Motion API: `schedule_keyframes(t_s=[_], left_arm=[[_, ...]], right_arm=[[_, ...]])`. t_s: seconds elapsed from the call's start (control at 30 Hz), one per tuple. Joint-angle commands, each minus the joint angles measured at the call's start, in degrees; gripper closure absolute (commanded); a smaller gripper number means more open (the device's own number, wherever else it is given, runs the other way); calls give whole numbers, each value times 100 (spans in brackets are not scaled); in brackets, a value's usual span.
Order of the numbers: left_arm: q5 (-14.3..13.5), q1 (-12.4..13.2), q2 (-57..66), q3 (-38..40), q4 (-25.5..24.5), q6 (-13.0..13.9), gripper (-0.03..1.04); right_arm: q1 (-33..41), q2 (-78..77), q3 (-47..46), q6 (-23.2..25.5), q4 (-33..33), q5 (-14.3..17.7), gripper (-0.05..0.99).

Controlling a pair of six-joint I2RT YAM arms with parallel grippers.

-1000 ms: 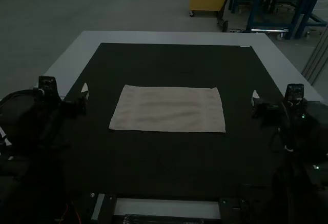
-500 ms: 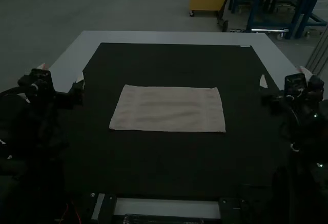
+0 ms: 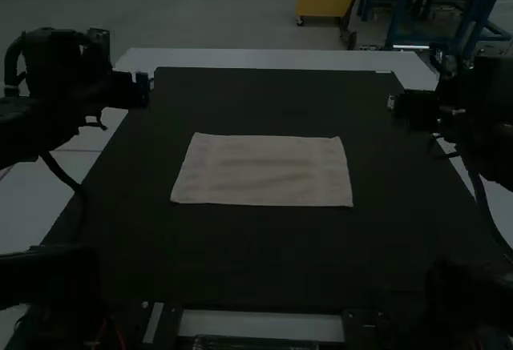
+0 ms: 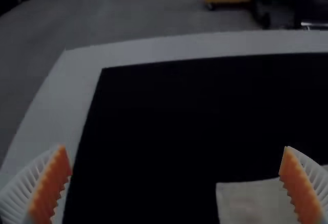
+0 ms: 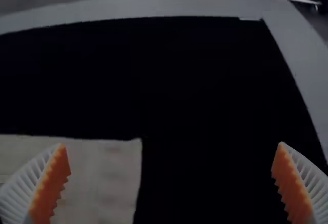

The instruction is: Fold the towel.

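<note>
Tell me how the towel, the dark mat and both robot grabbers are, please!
Towel: laid out flat on the mat, faintly wrinkled, held by neither gripper.
Dark mat: spread flat under the towel.
Left gripper: open, holding nothing.
Right gripper: open, holding nothing.

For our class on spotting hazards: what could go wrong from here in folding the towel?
The towel lies flat on the dark mat, so a grasp might slip off its edge or pinch the mat too. The left gripper and right gripper, both open, are off the towel; if they grab unevenly, the fold could skew.
</note>
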Motion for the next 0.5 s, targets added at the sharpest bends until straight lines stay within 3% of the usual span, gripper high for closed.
schedule_keyframes(t_s=[0.0, 0.07, 0.1, 0.23, 0.3, 0.47], left_arm=[[337, -166, -51, -217, -30, -102, 6], [329, -315, 54, -411, -136, -102, 5], [320, -517, 424, -613, -382, -67, 5], [320, -517, 617, -639, -417, -14, 5], [329, -544, 722, -648, -356, -23, 5], [373, -464, 1399, -666, 5, -14, 5]], right_arm=[[62, -48, -385, 696, 163, -163, 3], [115, -172, -613, 503, 207, -198, 3], [115, -172, -613, 503, 207, -198, 3], [159, -5, -464, 486, 101, -251, 3], [159, 347, -385, 468, -22, -444, 3], [177, 1402, -209, 204, 295, -532, 3]])
